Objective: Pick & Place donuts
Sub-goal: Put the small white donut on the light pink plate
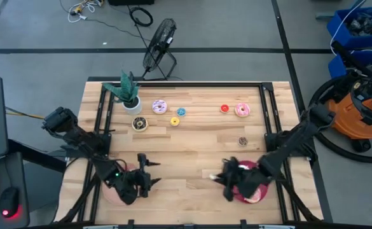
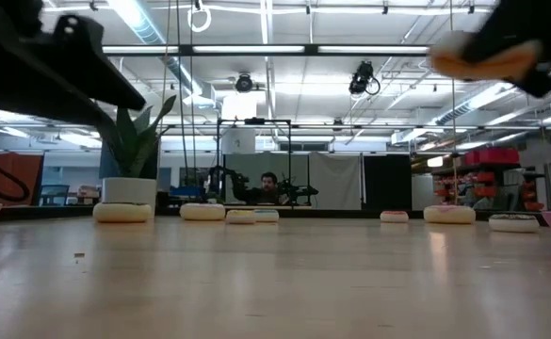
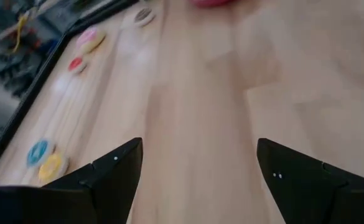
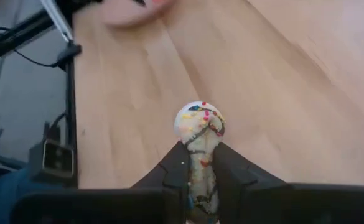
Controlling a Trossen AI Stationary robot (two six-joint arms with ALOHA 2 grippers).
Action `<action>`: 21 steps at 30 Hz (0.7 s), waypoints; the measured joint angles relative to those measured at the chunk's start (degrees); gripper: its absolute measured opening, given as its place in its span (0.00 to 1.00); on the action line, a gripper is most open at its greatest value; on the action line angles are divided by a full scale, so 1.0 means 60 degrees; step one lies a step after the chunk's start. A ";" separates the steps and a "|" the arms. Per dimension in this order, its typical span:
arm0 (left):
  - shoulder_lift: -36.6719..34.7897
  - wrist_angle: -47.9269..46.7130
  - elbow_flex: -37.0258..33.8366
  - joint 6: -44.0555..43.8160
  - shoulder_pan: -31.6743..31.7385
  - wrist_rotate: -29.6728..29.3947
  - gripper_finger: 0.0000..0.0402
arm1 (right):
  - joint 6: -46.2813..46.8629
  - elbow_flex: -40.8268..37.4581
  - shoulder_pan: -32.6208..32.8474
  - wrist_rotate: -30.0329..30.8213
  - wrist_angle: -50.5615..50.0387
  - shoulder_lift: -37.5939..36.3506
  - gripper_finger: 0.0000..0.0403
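White icing with sprinkles marks the donut (image 4: 199, 127) clamped edge-on in the right tool (image 1: 227, 180), which sits near the front of the tabletop (image 1: 192, 146), just beside a crimson plate (image 1: 257, 193). From above, the left tool (image 1: 144, 170) hangs at the front left, spread wide and holding nothing, next to a pale pink plate (image 1: 111, 193) mostly hidden by the arm. Six more donuts lie toward the back: a dark one (image 1: 140, 123), a purple one (image 1: 159, 106), a yellow one (image 1: 175, 121), a blue one (image 1: 181, 112), a red one (image 1: 224, 109) and a pink one (image 1: 242, 110); a small brown one (image 1: 242, 141) lies alone nearer the middle. A plant (image 1: 128, 93) stands at the back left.

At table height, the held donut shows as a pale blur up at the right, clear of the wood, with a row of donuts along the far edge.

The left wrist camera shows two dark fingers (image 3: 113, 180) wide apart over bare wood, nothing between them.

The right wrist camera shows the ring pinched by its rim, standing upright between the fingers.

Risk, as I judge it: the grip holds only a thin edge of a round toy, so a quick swing could twist it loose; released on edge, it may roll off the plate.
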 joint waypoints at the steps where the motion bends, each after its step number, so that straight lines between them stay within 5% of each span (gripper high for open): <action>1: 0.0000 -0.0071 0.0078 0.0044 -0.0098 0.0000 0.80 | -0.0548 0.0010 -0.0212 -0.0122 0.0529 0.0184 0.13; 16: 0.0022 -0.0423 -0.0597 -0.3392 -0.0232 0.0067 0.80 | -0.4969 0.3618 -0.1856 -0.1261 0.0892 0.4382 0.12; 21: 0.0205 0.0595 -0.0946 -0.2755 -0.0236 0.0057 0.80 | -0.5398 0.4585 -0.2069 -0.1741 0.0905 0.5679 0.12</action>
